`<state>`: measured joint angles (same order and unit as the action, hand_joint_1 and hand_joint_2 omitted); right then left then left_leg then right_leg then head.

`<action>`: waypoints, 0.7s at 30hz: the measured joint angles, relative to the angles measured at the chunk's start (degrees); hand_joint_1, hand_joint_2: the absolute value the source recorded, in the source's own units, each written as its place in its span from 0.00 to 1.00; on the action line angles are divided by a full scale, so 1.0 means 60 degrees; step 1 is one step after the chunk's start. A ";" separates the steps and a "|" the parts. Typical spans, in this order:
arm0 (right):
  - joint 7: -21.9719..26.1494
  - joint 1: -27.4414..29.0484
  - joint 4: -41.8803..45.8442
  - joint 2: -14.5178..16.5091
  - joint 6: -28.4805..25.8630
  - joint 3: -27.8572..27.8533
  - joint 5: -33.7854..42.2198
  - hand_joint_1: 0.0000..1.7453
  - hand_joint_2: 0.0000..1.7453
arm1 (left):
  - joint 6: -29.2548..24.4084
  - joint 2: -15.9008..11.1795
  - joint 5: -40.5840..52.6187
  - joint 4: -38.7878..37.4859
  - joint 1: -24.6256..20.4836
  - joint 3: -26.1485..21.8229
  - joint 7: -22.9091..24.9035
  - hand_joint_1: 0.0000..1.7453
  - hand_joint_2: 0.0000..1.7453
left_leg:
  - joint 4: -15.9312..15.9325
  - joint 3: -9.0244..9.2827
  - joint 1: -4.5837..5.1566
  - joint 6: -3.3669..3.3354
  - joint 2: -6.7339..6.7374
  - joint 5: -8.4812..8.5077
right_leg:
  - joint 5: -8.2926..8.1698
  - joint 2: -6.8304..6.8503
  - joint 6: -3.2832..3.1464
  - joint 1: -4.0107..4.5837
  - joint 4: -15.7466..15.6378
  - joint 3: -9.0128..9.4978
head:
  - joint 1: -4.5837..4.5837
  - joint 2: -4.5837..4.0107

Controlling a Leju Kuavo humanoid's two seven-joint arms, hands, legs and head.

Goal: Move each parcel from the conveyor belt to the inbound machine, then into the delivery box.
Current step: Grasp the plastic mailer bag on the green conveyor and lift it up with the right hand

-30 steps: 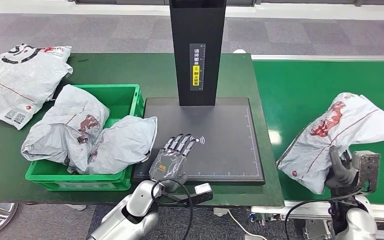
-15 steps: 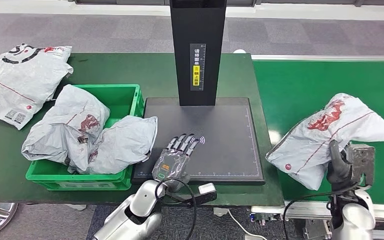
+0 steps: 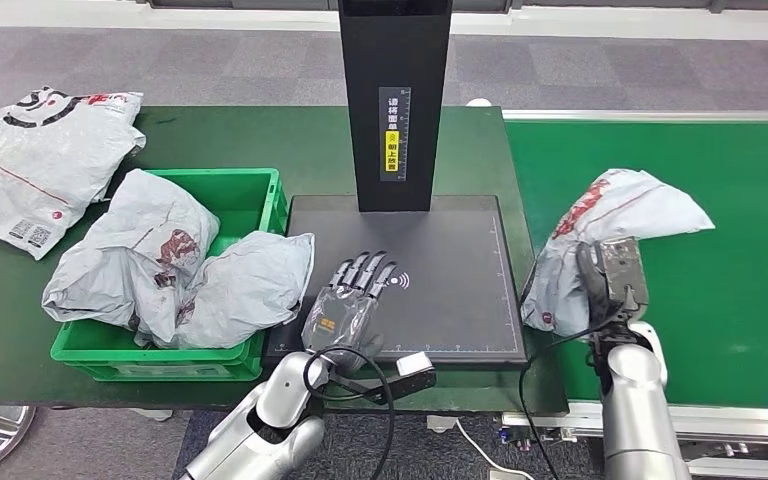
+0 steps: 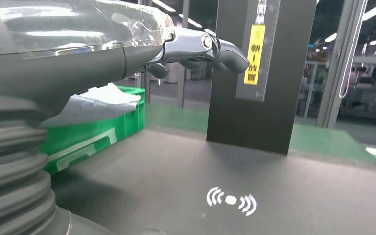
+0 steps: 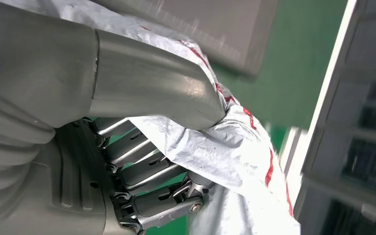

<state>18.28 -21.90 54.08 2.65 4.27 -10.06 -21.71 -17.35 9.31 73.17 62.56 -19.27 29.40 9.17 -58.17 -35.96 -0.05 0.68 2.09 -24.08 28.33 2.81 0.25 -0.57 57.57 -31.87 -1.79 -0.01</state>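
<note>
Parcels: four | right robot hand grips one parcel | left robot hand spread, empty

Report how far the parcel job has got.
Done: two grey parcels lie in the green box. In hand: the right hand grips a parcel beside the scanner plate, not yet on it. The left hand hovers above the plate. Left: scan, then box.

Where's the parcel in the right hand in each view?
Head view: parcel right of centre, at the dark scanner plate's right edge, right hand gripping it.
Left wrist view: not in it.
Right wrist view: parcel centre to lower right, pinched by thumb and fingers.
Shared landmark: scanner plate.
</note>
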 joint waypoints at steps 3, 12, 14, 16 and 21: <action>0.0012 -0.0505 -0.0564 0.0093 -0.0033 0.0404 0.0051 1.00 1.00 | -0.0007 0.0005 -0.0013 0.0136 -0.0001 0.0000 0.0005 0.00 1.00 | 0.0000 0.0000 0.0000 0.0002 -0.0004 0.0002 | -0.0001 0.0004 0.0000 0.0001 0.0001 0.0001 | 0.0000 -0.0002; -0.0186 -0.2516 -0.2530 0.0459 -0.0088 0.1566 0.0572 1.00 1.00 | -0.0314 0.0129 -0.0303 0.0069 -0.0247 0.0000 -0.0094 0.00 1.00 | -0.0002 0.0000 0.0000 0.0004 -0.0001 0.0006 | -0.0003 0.0001 0.0000 0.0000 0.0003 -0.0003 | 0.0000 0.0000; -0.0218 -0.2897 -0.2922 0.0573 -0.0035 0.1721 0.0729 1.00 1.00 | -0.0435 0.0158 -0.0371 0.0005 -0.0339 0.0000 -0.0108 0.00 1.00 | -0.0002 0.0000 0.0000 0.0004 0.0000 0.0006 | -0.0003 -0.0001 0.0000 0.0001 0.0004 -0.0003 | 0.0000 0.0001; -0.0263 -0.3241 -0.3260 0.0704 0.0051 0.1850 0.0845 1.00 1.00 | -0.0543 0.0181 -0.0410 -0.0044 -0.0404 0.0000 -0.0133 0.00 1.00 | -0.0002 0.0000 0.0000 0.0004 0.0003 0.0005 | -0.0003 -0.0005 0.0000 0.0001 0.0004 -0.0005 | 0.0000 0.0000; -0.0360 -0.3754 -0.3727 0.1014 0.0192 0.2119 0.0901 1.00 1.00 | -0.0620 0.0269 -0.0421 -0.0048 -0.0441 0.0003 -0.0196 0.00 1.00 | -0.0001 -0.0001 -0.0001 0.0005 0.0000 0.0005 | -0.0001 -0.0001 -0.0001 0.0001 0.0004 -0.0007 | -0.0003 0.0001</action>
<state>16.12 -44.42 31.72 8.74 5.42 2.65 -16.31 -21.07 10.92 70.64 62.27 -21.91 29.41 7.99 -58.18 -35.97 -0.05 0.71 2.09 -24.05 28.32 2.80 0.25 -0.57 57.60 -31.92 -1.81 -0.01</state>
